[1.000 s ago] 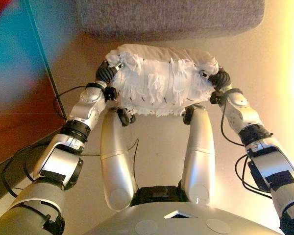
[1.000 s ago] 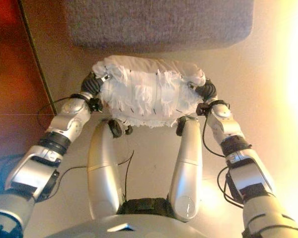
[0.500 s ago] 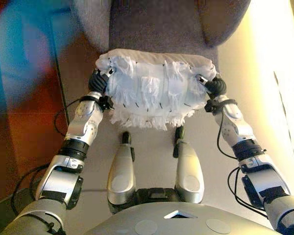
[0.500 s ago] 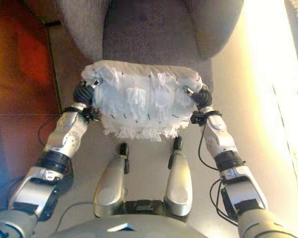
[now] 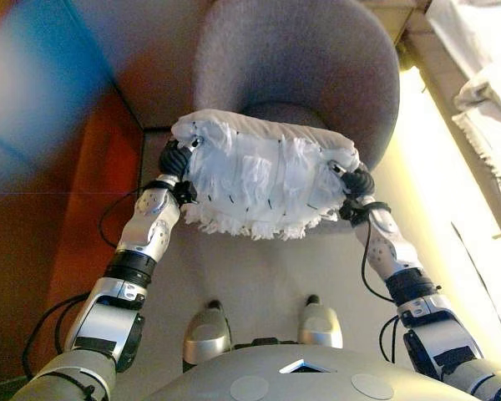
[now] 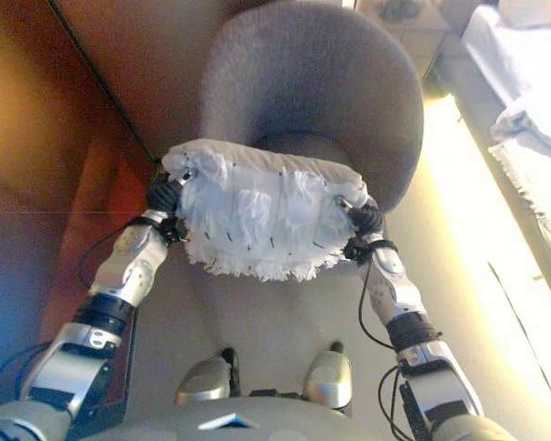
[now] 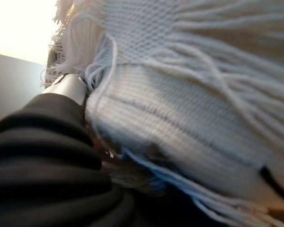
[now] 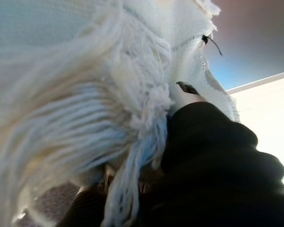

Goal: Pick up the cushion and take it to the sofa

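A white knitted cushion [image 5: 263, 180] with long fringes hangs in the air between my two hands. My left hand [image 5: 174, 159] presses against its left end and my right hand [image 5: 356, 180] against its right end. The dark ribbed covers show, and a silver fingertip of each hand. The wrist views show the cushion's knit [image 7: 189, 94] and tassels [image 8: 61, 85] right against the left hand [image 7: 42, 156] and the right hand [image 8: 213, 170]. The grey round-backed sofa [image 5: 296, 63] stands straight ahead, and the cushion hovers at the front edge of its seat.
A brown wooden panel [image 5: 83, 192] runs along the left. White bedding [image 6: 533, 110] lies at the far right beyond a bright strip of floor. Pale floor [image 5: 259, 276] spreads below the cushion.
The view has swung up and forward, so the whole sofa back now shows. The cushion stays held between both hands and now sits over the seat's front edge.
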### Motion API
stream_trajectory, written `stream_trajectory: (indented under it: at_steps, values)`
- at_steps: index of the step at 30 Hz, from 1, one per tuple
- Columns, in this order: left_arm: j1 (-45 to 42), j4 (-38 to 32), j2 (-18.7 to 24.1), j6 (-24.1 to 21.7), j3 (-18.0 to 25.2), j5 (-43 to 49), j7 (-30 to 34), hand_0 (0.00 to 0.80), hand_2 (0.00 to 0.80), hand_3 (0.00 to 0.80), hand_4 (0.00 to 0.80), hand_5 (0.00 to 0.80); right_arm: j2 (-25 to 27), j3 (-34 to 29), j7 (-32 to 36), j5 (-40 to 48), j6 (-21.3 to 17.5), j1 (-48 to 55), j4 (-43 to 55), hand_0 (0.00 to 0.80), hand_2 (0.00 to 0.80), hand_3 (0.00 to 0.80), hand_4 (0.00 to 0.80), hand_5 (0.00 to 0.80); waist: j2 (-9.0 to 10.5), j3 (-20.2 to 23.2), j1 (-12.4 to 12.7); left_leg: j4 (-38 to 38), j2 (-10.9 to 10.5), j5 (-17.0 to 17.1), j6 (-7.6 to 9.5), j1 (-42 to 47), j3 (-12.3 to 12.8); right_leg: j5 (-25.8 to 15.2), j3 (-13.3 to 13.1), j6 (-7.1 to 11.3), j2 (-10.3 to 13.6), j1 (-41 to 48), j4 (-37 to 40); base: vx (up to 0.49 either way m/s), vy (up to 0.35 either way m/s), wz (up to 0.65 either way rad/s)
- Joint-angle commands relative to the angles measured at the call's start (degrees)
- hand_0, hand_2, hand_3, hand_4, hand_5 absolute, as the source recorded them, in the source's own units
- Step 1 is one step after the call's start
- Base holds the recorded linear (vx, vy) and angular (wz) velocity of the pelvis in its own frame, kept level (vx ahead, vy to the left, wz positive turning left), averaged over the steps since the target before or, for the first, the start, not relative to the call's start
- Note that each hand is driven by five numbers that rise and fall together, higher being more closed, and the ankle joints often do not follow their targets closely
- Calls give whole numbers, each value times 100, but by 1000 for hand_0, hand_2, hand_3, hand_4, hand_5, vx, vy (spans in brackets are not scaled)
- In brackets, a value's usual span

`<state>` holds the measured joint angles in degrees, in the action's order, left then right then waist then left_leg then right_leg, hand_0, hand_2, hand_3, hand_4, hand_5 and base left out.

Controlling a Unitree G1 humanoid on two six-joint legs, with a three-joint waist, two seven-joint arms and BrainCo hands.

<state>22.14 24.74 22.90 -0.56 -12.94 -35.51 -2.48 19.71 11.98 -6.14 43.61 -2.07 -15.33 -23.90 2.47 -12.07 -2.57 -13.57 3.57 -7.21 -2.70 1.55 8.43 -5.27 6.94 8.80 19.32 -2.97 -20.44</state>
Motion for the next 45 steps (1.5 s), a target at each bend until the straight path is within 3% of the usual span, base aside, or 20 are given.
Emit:
stream_trajectory:
  at_steps: [1,4,6,10,12,13,15,17,19,21,22,24,25,27,32,33,36,42,44,45]
  values:
    - [103,-267,-13,-233,-256,-193,378,800,800,800,800,800,-199,61,91,344,-394,-198,59,800,800,800,800,800,-237,492,42,510,-366,-13,445,320,111,-1311,-616,301,53,-956,-1363,131,108,10]
    - [122,-162,-21,-272,-308,-282,346,800,800,800,800,800,-170,47,107,369,-354,-342,2,800,800,800,800,800,-213,429,-55,541,-480,-116,448,581,97,-1314,-445,361,-263,-1240,-1073,257,8,1]
    - [147,-183,-66,-221,-314,-248,265,800,800,800,800,800,-173,24,151,347,-292,-452,-22,800,800,800,800,800,-111,403,-140,505,-569,-267,436,751,94,-1292,-265,416,-452,-1344,-355,386,-116,-8]
    - [145,-103,-124,-247,-365,-299,318,800,800,800,800,800,38,-18,349,407,-178,-485,31,800,800,800,800,800,118,422,-419,369,-801,-715,474,1096,-150,-1073,-234,408,-969,-1424,1760,506,-119,3]
    - [93,-95,-176,-231,-344,-239,365,800,800,800,800,800,107,-76,452,445,-146,-445,11,800,800,800,800,800,145,425,-466,257,-806,-953,535,1233,-212,-1117,-141,370,-1048,-1495,1745,494,-124,25]
    - [27,-108,-191,-216,-281,-174,402,800,800,800,800,800,139,-121,578,484,-122,-426,-39,800,800,800,800,800,185,472,-454,121,-820,-1052,611,1197,-225,-946,-182,310,-1048,-1344,1784,484,-170,47]
    - [-54,-77,-248,-260,-243,-109,421,800,800,800,800,800,176,-140,673,495,-73,-427,-77,800,800,800,800,800,201,540,-446,-79,-759,-1096,567,1199,-180,-805,-141,250,-1015,-1190,1615,393,-132,47]
    - [-162,-91,-286,-263,-184,-61,409,800,800,800,800,800,155,-135,687,430,30,-372,17,800,800,800,800,800,135,674,-505,-192,-573,-977,439,1347,-59,-578,-145,181,-1038,-1104,1287,460,-142,27]
    - [-330,-121,-281,-245,-71,-111,463,800,800,800,800,800,127,-92,646,411,111,-199,229,800,800,800,800,800,-39,872,-611,-469,-244,-268,132,1498,32,-318,-213,-6,-1218,-944,1110,426,-178,-4]
    - [-459,-286,-261,-214,26,-49,440,800,800,800,800,800,118,-95,710,429,124,-43,410,800,800,800,800,800,-44,987,-627,-1209,-15,624,-180,1216,169,-126,-245,-223,-1317,-625,1242,316,-244,12]
    - [-497,-333,-261,-229,65,-47,439,800,800,800,800,800,137,-122,763,414,128,5,464,800,800,800,800,800,-23,1005,-622,-1630,91,857,-269,1006,233,-51,-225,-317,-1325,-465,1303,314,-251,-28]
    - [-534,-381,-268,-239,120,-78,437,800,800,800,800,800,178,-172,854,394,105,76,501,800,800,800,800,800,14,1012,-610,-2258,163,1008,-328,671,236,46,-197,-435,-1307,-303,1327,259,-156,-48]
    - [-557,-402,-271,-232,156,-115,475,800,800,800,800,800,209,-198,862,396,99,103,519,800,800,800,800,800,57,1007,-580,-2652,228,996,-320,405,253,124,-169,-517,-1283,-182,1326,259,-97,-14]
    - [-572,-406,-316,-245,182,-126,534,800,800,800,800,800,231,-191,834,424,64,89,477,800,800,800,800,800,65,948,-505,-2681,353,833,-244,32,227,247,-172,-580,-1309,6,1317,239,-32,-6]
    - [-528,-400,-274,-273,191,-155,668,800,800,800,800,800,213,-92,607,446,165,-270,370,800,800,800,800,800,12,875,-233,-660,249,803,-120,-117,23,445,-409,-478,-1367,321,1373,221,108,-15]
    - [-469,-339,-251,-260,196,-208,689,800,800,800,800,800,203,-54,553,455,195,-339,346,800,800,800,800,800,-39,879,-156,-77,217,828,-154,-163,-114,503,-440,-422,-1371,412,1397,188,121,-13]
    - [-335,-200,-286,-260,164,-227,675,800,800,800,800,800,120,45,406,428,234,-420,353,800,800,800,800,800,-94,857,-8,623,180,952,-276,-328,-231,637,-470,-330,-1320,716,1483,225,141,-8]
    - [-129,101,-274,-337,82,-247,743,800,800,800,800,800,21,57,393,338,269,-420,403,800,800,800,800,800,-164,956,-15,763,73,713,-131,-293,-11,789,-344,-76,-1000,831,1345,122,172,-31]
    - [-25,129,-223,-360,15,-216,713,800,800,800,800,800,-4,61,347,349,226,-492,341,800,800,800,800,800,-168,946,27,645,-8,594,-21,-370,-6,818,-305,-25,-841,738,1060,31,168,-33]
    - [36,155,-197,-390,-29,-191,652,800,800,800,800,800,-54,73,278,299,196,-577,256,800,800,800,800,800,-170,900,78,506,-104,489,79,-435,6,650,-220,-29,-637,552,632,21,200,-3]
